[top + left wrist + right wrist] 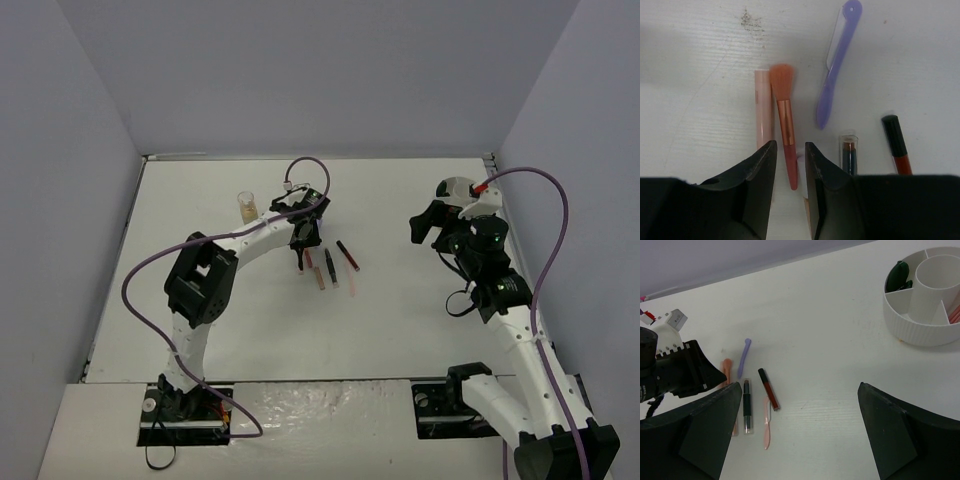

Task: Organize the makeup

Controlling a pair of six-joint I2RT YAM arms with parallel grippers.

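The left gripper (790, 150) stands with its two black, smooth fingers (762, 167) narrow, one on each side of the handle of a makeup brush (785, 120). A thin gap shows on both sides of the handle, so they are not pressing it. The brush has soft peach bristles, a shiny copper collar and a slim coral handle. Touching it at 9 o'clock lies a pale pink matte tube (761, 105). At 2 o'clock of the brush is a flat, curved lilac plastic stick (837, 65) with a small hole in its rounded end. At 3 o'clock lie a dark stick under a clear cap (848, 155) and a red lip gloss (897, 147) with a black cap, apart from each other.

The right gripper (797, 440) is spread wide and holds nothing. At its 1 o'clock stands the white round divided bowl (920, 325) with a ribbed wall. Dark green discs (899, 276) lean in one outer compartment.

In the top view the sticks are near the middle of the white table (400, 330). A small clear bottle (246, 205) with beige liquid stands at their 10 o'clock. Bare surface lies at their 6 o'clock, towards the near edge, and at 3 o'clock.
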